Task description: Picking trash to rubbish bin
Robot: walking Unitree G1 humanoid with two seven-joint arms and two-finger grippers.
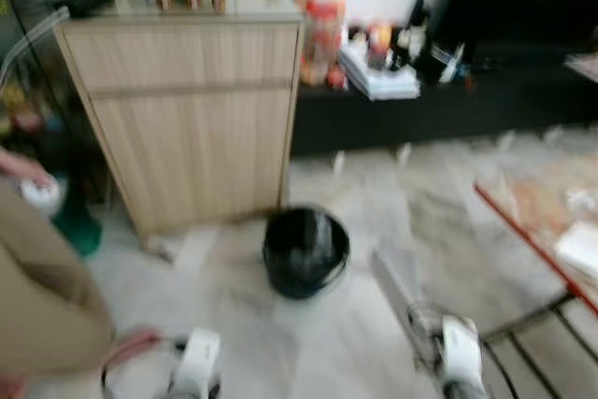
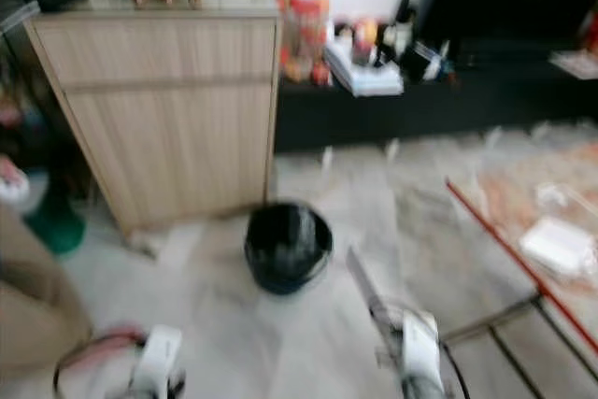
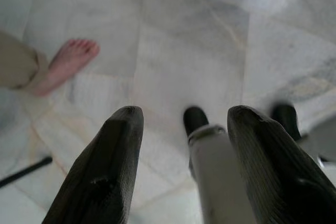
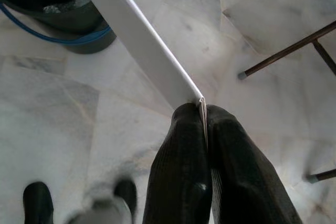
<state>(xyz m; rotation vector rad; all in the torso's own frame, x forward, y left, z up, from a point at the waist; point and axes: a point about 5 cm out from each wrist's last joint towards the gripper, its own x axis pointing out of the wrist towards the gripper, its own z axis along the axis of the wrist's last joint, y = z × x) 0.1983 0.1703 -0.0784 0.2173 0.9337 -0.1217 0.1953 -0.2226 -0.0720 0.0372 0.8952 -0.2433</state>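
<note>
Right fingers (image 4: 181, 177): pressed together on the near edge of a flat white strip (image 4: 139, 51), which looks like a piece of card or packaging; grip sits at the very end of the piece.
Right gripper (image 4: 203, 116): low over the pale marble floor (image 4: 58, 129), aimed toward the bin; in the left eye view the arm reaches forward on the robot's right with the strip slanting ahead of it (image 1: 397, 277).
White strip: held clear of the floor; its far end reaches toward the bin's rim in the right wrist view, though whether it is over the opening I cannot tell.
Left fingers (image 3: 105, 171): spread apart, nothing between them.
Left gripper (image 3: 184, 129): hangs idle, pointing down at bare floor tiles beside the robot's own leg and feet.
Rubbish bin (image 1: 306, 251): black, round, upright on the floor just in front of the wooden cabinet (image 1: 187, 109); something crumpled lies inside, too blurred to name.
Person: a bare foot (image 3: 71, 61) and beige trouser leg stand on the tiles at the robot's left.
Red-edged table (image 1: 537, 231): at the robot's right, with pale items on top, blurred.
Low black shelf (image 1: 439, 100): behind, carrying jars and bottles.
Progress, judged: trash is picked and carried near the bin; the drop is not yet done.
Remaining, judged: bring the strip over the bin's mouth and release it.
Image quality: both eye views are blurred.
</note>
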